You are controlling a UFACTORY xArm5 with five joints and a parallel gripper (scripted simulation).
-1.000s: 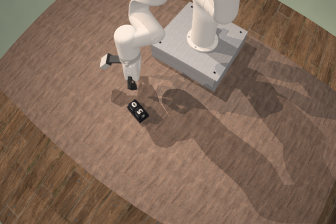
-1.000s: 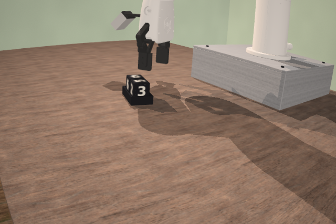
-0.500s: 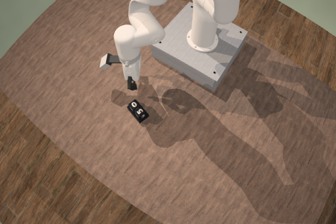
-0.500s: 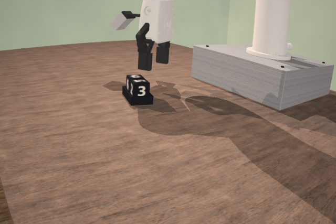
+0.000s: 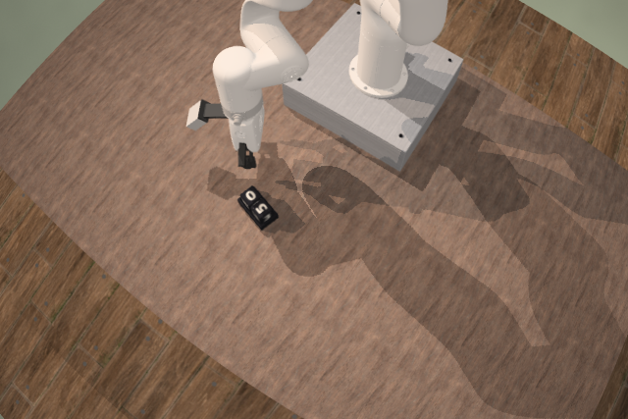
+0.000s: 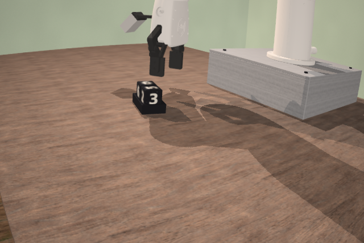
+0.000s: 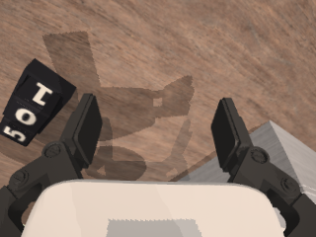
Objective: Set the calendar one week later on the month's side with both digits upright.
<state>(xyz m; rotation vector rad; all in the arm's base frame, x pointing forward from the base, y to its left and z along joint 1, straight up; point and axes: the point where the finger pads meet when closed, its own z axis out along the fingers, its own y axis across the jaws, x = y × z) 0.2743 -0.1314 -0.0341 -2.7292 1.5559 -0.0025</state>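
Observation:
A black tray [image 5: 243,208] [image 6: 154,108] [image 7: 64,89] stands flat on the table and holds two black cubes side by side. One cube [image 5: 249,195] [image 6: 147,82] [image 7: 26,117] shows 0 on top and 1 on its outer end. The other cube [image 5: 260,208] [image 6: 153,98] [image 7: 14,133] shows 5 on top and 3 on its outer end. Digits on one long side are too foreshortened to read; the other long side and the month's name are not visible. My gripper [image 5: 246,165] [image 6: 166,71] [image 7: 157,110] is open and empty, above the table and off to the 0 cube's side of the tray.
The grey base block [image 5: 324,75] [image 6: 255,87] [image 7: 283,153] carries the arm and stands to the right of the tray in the top and exterior views. A wrist camera [image 5: 195,116] [image 6: 132,23] sticks out from the arm's side. Shadows of the arm fall around the tray.

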